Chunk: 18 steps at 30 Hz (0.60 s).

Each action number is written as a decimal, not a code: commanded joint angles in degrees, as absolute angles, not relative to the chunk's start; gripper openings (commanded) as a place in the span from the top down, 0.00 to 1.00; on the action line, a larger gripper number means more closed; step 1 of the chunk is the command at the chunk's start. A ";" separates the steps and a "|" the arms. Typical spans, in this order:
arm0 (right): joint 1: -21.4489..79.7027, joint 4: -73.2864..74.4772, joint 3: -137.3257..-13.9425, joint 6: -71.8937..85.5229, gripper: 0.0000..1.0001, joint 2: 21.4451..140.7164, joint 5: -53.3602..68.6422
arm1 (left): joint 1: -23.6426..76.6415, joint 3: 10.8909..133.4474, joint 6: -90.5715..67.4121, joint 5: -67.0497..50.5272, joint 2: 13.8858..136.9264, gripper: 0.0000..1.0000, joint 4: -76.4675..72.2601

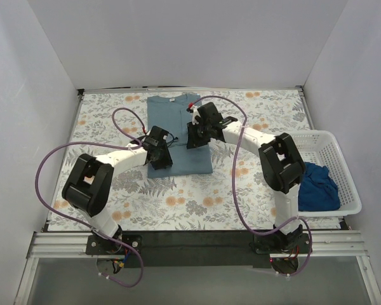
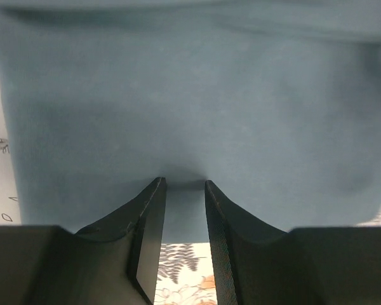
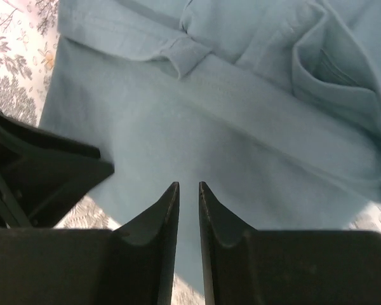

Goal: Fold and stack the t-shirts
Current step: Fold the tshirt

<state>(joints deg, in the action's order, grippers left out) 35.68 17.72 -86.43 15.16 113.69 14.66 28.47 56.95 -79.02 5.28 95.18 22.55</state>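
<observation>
1. The white-and-black left arm (image 1: 117, 157) is bent sharply at its elbow and reaches forward and to the right.
2. The white-and-black right arm (image 1: 280, 162) is also bent and reaches to the left, so both wrists are near each other.
3. The black two-finger left gripper (image 2: 183, 184) points downward. Its fingers stand close with a narrow gap, and I cannot tell if they pinch.
4. The black two-finger right gripper (image 3: 188, 185) has its fingers nearly together, with only a thin slit between them.

- Slate shirt (image 1: 171, 117): plain dusty teal-blue.
- Royal shirt (image 1: 319, 187): darker, plain blue.
- Basket (image 1: 335, 154): white lattice.
- Worktop (image 1: 190, 198): white, printed with grey leaves and orange flowers.
</observation>
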 commanded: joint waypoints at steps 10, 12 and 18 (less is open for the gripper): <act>35.77 5.45 -95.44 16.79 0.75 126.91 12.92 | 29.00 51.42 -79.63 1.67 94.75 0.71 23.55; 34.98 4.40 -98.25 17.05 0.75 128.58 12.48 | 29.00 50.45 -79.45 1.41 93.87 0.71 23.73; 31.47 3.34 -108.62 18.81 0.69 133.50 12.91 | 29.00 48.08 -80.07 1.05 90.98 0.71 24.08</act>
<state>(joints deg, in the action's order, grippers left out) 34.28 7.73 -102.65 17.87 131.79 13.82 28.60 50.85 -79.75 2.63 93.36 19.14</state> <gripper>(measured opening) 0.298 0.294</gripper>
